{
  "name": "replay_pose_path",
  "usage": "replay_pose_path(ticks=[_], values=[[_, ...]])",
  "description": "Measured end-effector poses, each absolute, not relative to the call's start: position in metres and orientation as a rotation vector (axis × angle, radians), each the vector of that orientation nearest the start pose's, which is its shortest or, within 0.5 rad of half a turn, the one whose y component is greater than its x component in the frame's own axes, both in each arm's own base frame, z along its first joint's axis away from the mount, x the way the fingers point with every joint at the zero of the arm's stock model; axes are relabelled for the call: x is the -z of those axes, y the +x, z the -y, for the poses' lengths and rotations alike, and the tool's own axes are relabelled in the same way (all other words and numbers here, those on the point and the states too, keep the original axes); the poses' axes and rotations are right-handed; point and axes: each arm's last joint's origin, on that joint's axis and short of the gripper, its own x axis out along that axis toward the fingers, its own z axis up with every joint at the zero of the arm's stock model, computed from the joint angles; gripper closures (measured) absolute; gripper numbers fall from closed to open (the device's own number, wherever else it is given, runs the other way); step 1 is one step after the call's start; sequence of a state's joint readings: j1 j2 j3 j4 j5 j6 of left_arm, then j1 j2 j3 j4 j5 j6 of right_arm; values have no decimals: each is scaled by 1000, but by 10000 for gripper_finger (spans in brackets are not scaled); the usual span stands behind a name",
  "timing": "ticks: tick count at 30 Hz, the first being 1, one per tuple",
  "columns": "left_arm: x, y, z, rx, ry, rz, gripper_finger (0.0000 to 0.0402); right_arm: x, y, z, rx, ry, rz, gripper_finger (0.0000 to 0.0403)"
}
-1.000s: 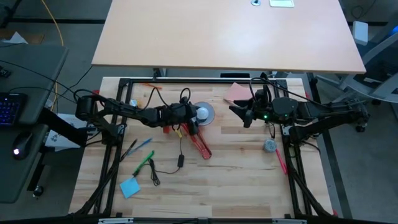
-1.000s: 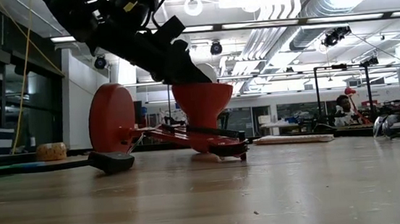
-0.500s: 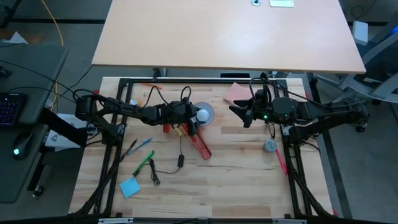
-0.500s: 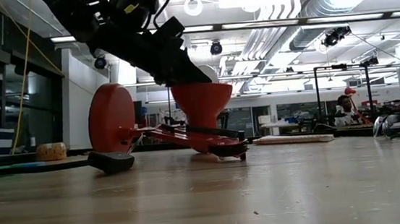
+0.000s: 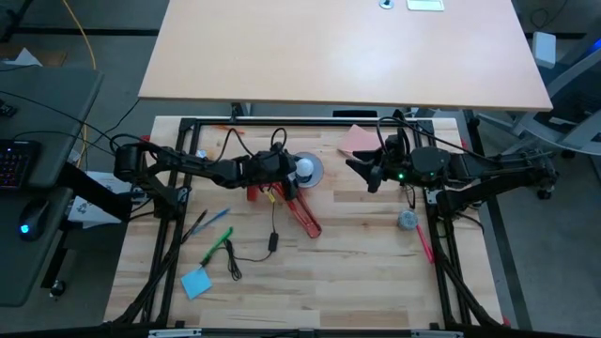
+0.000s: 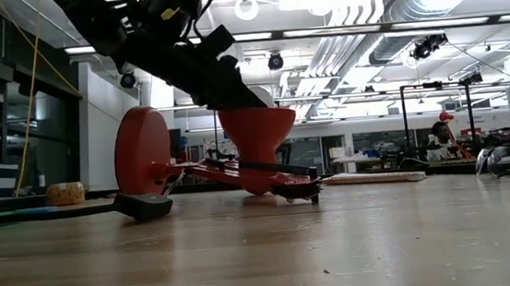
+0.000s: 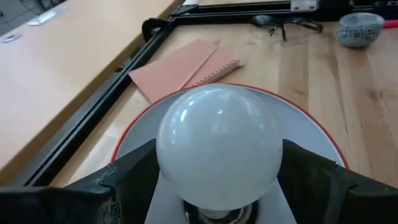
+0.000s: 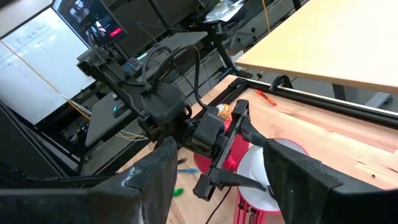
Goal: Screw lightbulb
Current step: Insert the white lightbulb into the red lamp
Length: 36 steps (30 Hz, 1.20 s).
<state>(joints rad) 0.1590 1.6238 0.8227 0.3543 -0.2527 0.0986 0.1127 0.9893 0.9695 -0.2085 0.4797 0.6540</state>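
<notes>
lightbulb: the white lightbulb [image 7: 219,146] sits in the mouth of the red lamp's shade [image 7: 309,134], its silvery base down in the socket; from above it shows as a small white ball [image 5: 305,170] inside the shade.
left end effector: the left end effector [image 5: 297,175] is at the shade, its dark fingers [image 7: 134,168] part open on either side of the lightbulb.
red lamp: lies tipped on the counter [image 5: 357,263], its round base [image 6: 142,153] standing on edge, its jointed arm [image 5: 302,218] flat on the wood, and the shade [image 6: 258,135] opening upward.
right end effector: the right end effector [image 5: 362,168] hangs over the counter well apart from the shade, fingers spread, holding nothing.
nearby: a pink notebook [image 7: 185,66] lies beyond the shade; a small grey round object [image 5: 407,220] sits by the right arm.
</notes>
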Motion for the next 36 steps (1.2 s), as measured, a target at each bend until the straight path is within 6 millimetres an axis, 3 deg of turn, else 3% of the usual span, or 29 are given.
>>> replay_pose_path(ticks=[9, 19, 30, 36], values=[[-191, 328, -63, -360, 88, -472, 106, -358, 212, -10, 424, 572, -93, 176], [-194, 326, -64, -396, 99, -472, 60, -358, 212, -10, 424, 570, -93, 176], [-237, 309, -63, -441, 200, -360, 61, -358, 212, -10, 425, 568, -98, 176], [-258, 294, -56, -511, 98, -312, 61, -356, 214, -10, 430, 569, -106, 177]])
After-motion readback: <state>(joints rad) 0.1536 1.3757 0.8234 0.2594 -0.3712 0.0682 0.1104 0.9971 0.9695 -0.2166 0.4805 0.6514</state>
